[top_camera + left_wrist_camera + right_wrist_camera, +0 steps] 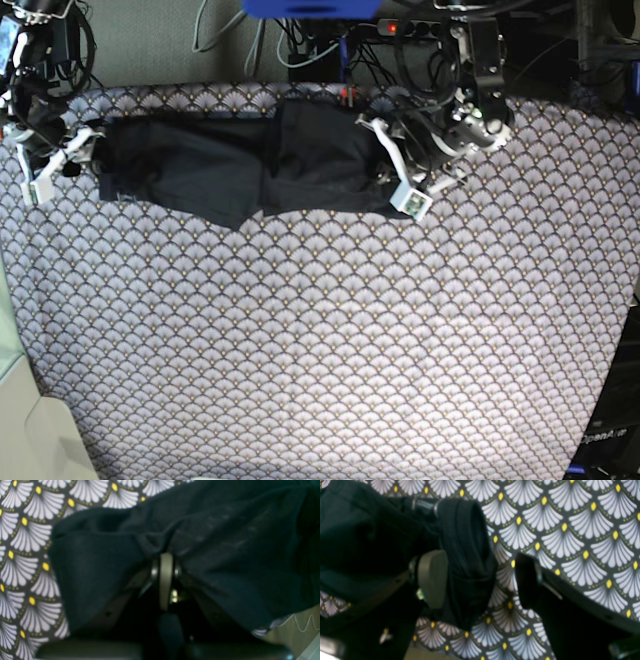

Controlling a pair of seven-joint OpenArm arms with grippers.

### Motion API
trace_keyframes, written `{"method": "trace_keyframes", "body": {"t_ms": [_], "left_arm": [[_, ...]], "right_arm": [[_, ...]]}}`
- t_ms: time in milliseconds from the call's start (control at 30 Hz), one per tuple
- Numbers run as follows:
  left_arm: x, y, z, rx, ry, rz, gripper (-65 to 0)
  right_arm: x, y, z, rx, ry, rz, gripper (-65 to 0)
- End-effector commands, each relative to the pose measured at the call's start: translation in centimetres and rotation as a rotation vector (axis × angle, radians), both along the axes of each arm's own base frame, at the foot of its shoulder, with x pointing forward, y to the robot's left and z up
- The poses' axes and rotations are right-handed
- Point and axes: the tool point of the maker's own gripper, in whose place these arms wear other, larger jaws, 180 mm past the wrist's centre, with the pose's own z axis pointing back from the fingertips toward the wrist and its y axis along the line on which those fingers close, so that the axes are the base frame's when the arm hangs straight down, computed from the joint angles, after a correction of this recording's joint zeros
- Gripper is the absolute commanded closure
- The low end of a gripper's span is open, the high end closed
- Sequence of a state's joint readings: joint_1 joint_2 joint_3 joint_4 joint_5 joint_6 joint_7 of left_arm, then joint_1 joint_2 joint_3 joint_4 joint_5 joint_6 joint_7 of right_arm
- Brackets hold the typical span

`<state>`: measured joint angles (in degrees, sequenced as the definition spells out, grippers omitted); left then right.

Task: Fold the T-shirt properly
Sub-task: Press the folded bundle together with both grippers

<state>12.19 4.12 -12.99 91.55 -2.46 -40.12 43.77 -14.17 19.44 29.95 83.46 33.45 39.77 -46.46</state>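
- The grey scallop-print tablecloth with yellow dots (330, 350) covers the whole table; in the base view everything from 3 o'clock round through 6 to 9 is bare patterned cloth, wide room with nothing on it.
- The plain black short-sleeved cloth T-shirt (240, 165) lies stretched in a long band near the table's far edge, at 11 to 1 o'clock, its lower hem sagging to a point at the middle.
- The left gripper (166, 562), at about 2 o'clock in the base view, is clenched on the T-shirt's end; the left wrist view shows cloth bunched into the closed fingers (166, 580).
- The right gripper (480, 577), at 10 o'clock by the table's left edge, stands spread wide; a roll of the T-shirt lies on the table below its jaws, touching neither pad (432, 577).
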Motion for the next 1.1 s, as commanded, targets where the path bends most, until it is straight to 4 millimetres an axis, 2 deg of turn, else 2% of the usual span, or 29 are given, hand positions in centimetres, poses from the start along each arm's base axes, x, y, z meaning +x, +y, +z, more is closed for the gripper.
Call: {"method": "trace_keyframes", "body": {"t_ms": [0, 100, 333, 500, 1067], "left_arm": [[-0.9, 0.6, -0.8, 0.051, 0.044, -0.011, 0.0], [-0.9, 0.6, -0.8, 0.051, 0.044, -0.011, 0.0], [-0.8, 0.6, -0.8, 0.051, 0.042, -0.011, 0.0], [-0.8, 0.6, -0.8, 0.051, 0.042, -0.011, 0.0], [-0.7, 0.6, -0.7, 0.051, 0.039, -0.011, 0.0]], "right_arm": [[0.6, 0.2, 0.8, 0.009, -0.038, 0.001, -44.4], [0.5, 0.7, 0.5, 0.024, -0.035, -0.002, -44.4], [0.4, 3.9, -0.7, 0.058, -0.004, 0.077, -44.4], [0.3, 5.0, -1.1, 0.076, 0.004, 0.094, -44.4], [0.2, 5.7, -1.3, 0.096, 0.002, 0.086, -44.0]]}}
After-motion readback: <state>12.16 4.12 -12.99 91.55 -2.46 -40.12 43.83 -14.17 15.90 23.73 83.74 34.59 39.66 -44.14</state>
